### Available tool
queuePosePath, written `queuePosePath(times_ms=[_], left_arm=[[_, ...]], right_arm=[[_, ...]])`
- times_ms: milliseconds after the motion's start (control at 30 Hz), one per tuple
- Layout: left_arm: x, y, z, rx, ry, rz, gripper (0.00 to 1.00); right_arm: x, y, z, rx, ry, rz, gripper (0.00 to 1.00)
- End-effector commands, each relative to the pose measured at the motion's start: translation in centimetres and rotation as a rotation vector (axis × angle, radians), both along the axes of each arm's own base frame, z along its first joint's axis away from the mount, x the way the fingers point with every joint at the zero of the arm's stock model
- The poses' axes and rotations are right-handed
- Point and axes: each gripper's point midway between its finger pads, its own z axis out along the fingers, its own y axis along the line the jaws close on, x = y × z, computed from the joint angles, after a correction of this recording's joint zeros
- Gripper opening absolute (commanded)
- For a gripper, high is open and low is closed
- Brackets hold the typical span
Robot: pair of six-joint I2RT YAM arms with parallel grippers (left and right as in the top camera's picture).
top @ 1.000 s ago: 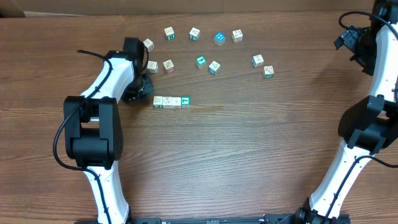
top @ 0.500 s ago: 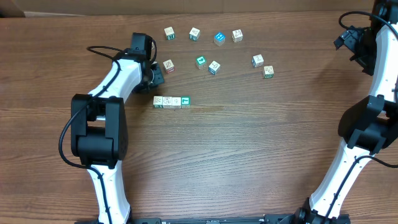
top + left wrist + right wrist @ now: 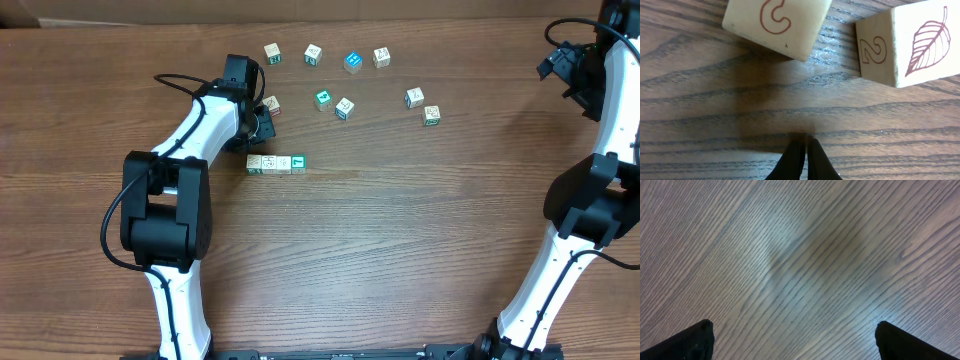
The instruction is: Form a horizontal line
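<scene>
The horizontal line (image 3: 275,163) is a row of pale cubes with a teal cube (image 3: 297,162) at its right end, lying left of the table's middle. My left gripper (image 3: 259,127) is just behind the row's left end, and it is shut and empty (image 3: 806,144) over bare wood. In the left wrist view, a pale cube with a red letter (image 3: 775,22) and a pale cube with a "2" and a leaf (image 3: 905,45) lie just ahead of the fingertips. My right gripper (image 3: 560,65) is open over bare wood (image 3: 797,335) at the far right.
Loose cubes lie behind the row: pale ones (image 3: 272,53) (image 3: 313,54) (image 3: 381,57), a blue one (image 3: 352,62), a teal one (image 3: 323,99), and others (image 3: 345,108) (image 3: 414,97) (image 3: 431,115). One pale cube (image 3: 271,103) sits right beside the left gripper.
The left arm has swung to the right and now covers the two pale cubes at the far left. The row and the right arm have not moved.
</scene>
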Motion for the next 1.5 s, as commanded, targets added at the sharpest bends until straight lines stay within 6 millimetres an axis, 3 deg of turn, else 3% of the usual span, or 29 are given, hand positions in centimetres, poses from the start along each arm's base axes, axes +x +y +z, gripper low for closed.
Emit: queuePosePath(times_ms=[0,333,1467], left_arm=[[-1.7,-0.1,-1.9,0.001,0.077,-0.011,0.04],[-3.2,0.2,-2.2,0.012,0.140,-0.011,0.04],[-4.8,0.3,-2.3,0.016,0.204,0.003,0.04]], right_arm=[[-0.1,-0.2,0.7,-0.008,-0.013,-0.001,1.00],[-0.1,-0.2,0.7,-0.008,-0.013,0.000,1.00],[-0.1,-0.2,0.7,-0.007,-0.013,0.000,1.00]])
